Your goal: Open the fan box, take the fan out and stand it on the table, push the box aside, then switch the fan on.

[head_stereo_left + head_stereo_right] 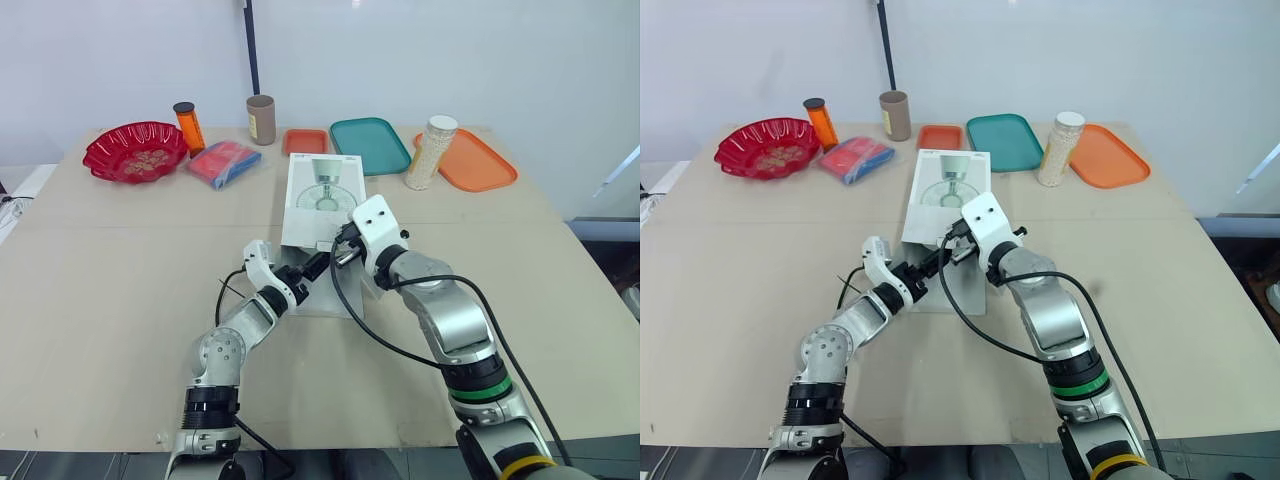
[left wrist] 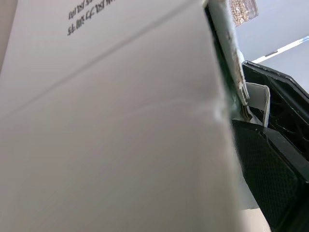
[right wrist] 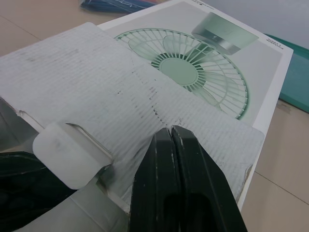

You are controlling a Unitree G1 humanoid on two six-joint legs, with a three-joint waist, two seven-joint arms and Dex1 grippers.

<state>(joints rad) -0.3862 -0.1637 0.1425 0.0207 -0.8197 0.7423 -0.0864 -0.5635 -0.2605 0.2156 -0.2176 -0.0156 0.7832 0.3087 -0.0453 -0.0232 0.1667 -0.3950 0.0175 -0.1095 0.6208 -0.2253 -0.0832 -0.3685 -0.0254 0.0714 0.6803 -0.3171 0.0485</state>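
At table [image 1: 100, 280] centre you have the fan box [image 1: 322, 200] lying flat, its printed fan picture facing up and its long side running from 12 to 6 o'clock. At the 6 o'clock end a corrugated flap [image 3: 96, 82] is folded back over part of the printed face.

Your right gripper [image 3: 170, 133] reaches in from 5 o'clock and sits at that near end. Its two black fingers are pressed tight together with nothing between them, and their tips rest against the inner side of the flap.

Your left gripper [image 1: 312, 268] comes in from 7 o'clock and sits hard against the same end of the box, just beside the right one. The left wrist view shows a plain white wall of the box very close up; you cannot tell whether this gripper is wide or narrow.

Along the 12 o'clock edge:
- At 10 o'clock: a red bowl [image 1: 135, 150], an orange bottle [image 1: 188, 126] and a blue and red packet [image 1: 224, 162].
- At 11 to 12 o'clock: a brown cylinder [image 1: 261, 119] and a small orange tray [image 1: 305, 140].
- At 1 o'clock: a teal tray [image 1: 370, 145].
- At 2 o'clock: a jar of white beads [image 1: 432, 152], touching a larger orange tray [image 1: 470, 160].
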